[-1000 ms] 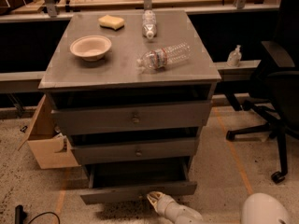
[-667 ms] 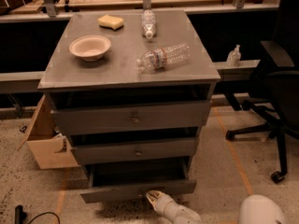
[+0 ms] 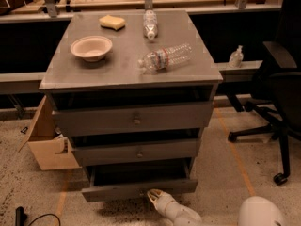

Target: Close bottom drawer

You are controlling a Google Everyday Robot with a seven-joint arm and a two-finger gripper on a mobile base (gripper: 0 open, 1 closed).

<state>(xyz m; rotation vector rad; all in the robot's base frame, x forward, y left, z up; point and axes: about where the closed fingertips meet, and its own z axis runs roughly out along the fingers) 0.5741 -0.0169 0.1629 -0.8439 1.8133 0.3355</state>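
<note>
Speckled lab floor, workbenches along the back, and in the middle a grey table (image 3: 117,74) with three drawers stacked under its top. Up top sit a paper bowl (image 3: 91,47), a yellow sponge (image 3: 112,22) and two water bottles, one lying on its side (image 3: 164,58) and one further back (image 3: 150,23). None of that matters for the job, but a hard shove could roll the bottle that's lying down. The bottom drawer (image 3: 122,191) is the lowest, slimmest one, and it's pulled well out so you can see down into its dark inside. The pincer (image 3: 155,196) is down at floor level right against the lower edge of that drawer's front, a bit right of centre, on the end of the white arm coming in from the bottom of the shot. Can't tell whether it's wide or narrow from here. If I were doing this step, I'd keep contact flat on the front near the middle and push straight back, slow and even, so the drawer doesn't skew and jam on its runners. I'd stop when it sits flush under the middle drawer (image 3: 136,152). Versus a second ago, only a little differs: pincer in practically the same spot, drawer slightly further in, so the push looks barely started.
</note>
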